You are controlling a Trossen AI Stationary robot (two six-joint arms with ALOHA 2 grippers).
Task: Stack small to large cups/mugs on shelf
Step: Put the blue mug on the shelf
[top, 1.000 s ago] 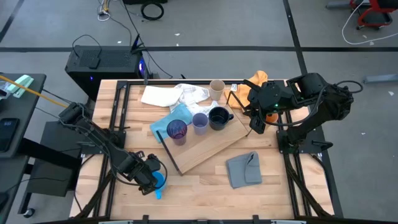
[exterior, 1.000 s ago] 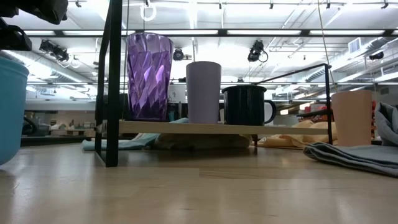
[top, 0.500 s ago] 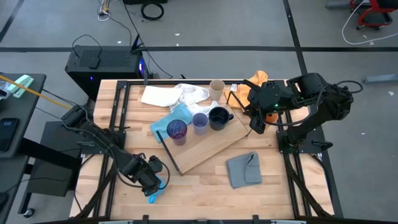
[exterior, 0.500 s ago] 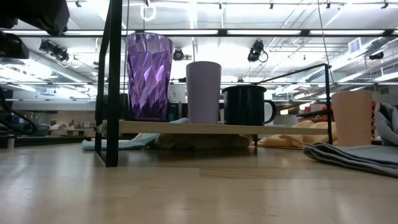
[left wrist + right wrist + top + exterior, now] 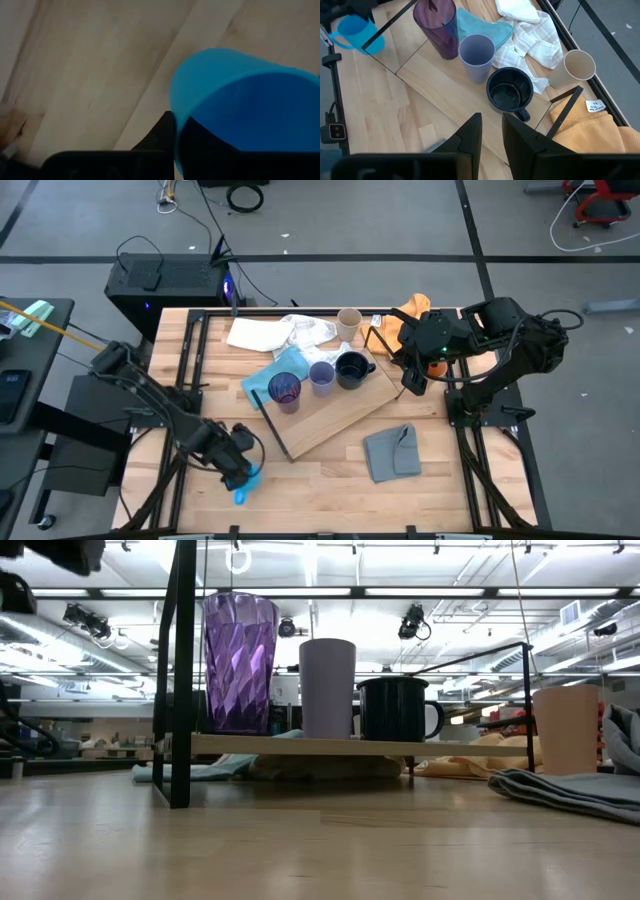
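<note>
The left gripper (image 5: 238, 470) has its fingers clamped on the bright blue plastic mug's (image 5: 240, 105) rim, mug lifted clear of the slatted wooden table (image 5: 330, 480); right gripper's (image 5: 491, 131) fingers stand slightly parted, holding nothing.

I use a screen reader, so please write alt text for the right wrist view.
Three cups stand in a row on the wooden shelf: a purple tumbler, a lavender cup and a black mug. A beige cup stands off the shelf beside white cloths, and a blue mug hangs at the far corner.

shelf (image 5: 335, 412): table centre | on it, left to right: tumbler (image 5: 284, 391), cup (image 5: 321, 377), mug (image 5: 351, 369) | cloth square (image 5: 391, 452): near-right
</note>
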